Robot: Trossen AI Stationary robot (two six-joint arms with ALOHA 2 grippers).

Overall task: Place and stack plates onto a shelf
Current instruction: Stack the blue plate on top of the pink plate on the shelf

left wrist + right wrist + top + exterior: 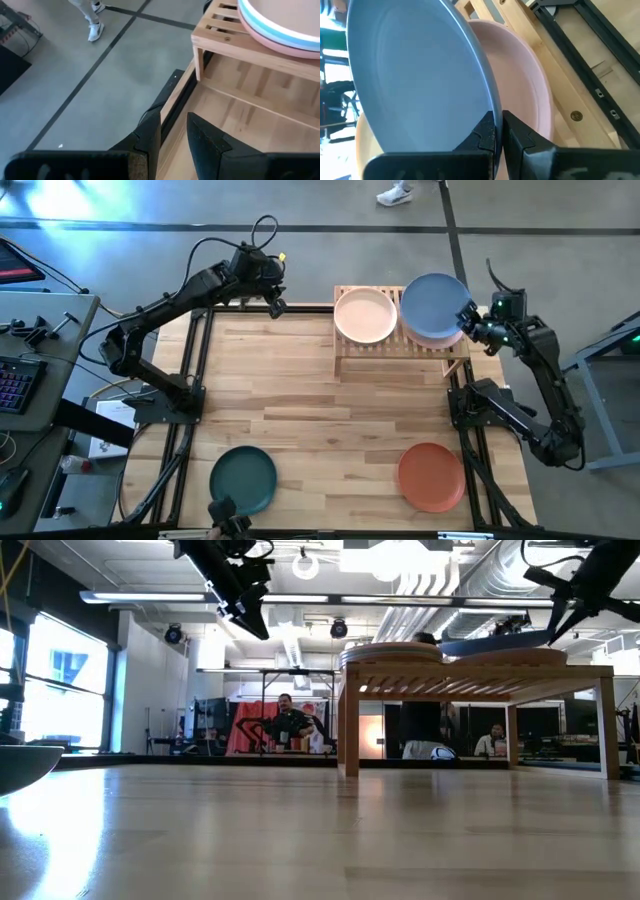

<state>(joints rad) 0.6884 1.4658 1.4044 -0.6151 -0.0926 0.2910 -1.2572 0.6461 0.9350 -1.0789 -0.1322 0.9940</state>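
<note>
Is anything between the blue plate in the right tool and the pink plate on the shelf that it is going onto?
Nothing visible. The right tool grips the blue plate by its rim, tilted above the pink plate on the shelf; only open air shows between them.

Right gripper (466, 317) is reaching out at the far right, fingers pinched tight. Left gripper (274, 304) hangs raised at the back, just left of the middle, fingers slightly apart.
</note>
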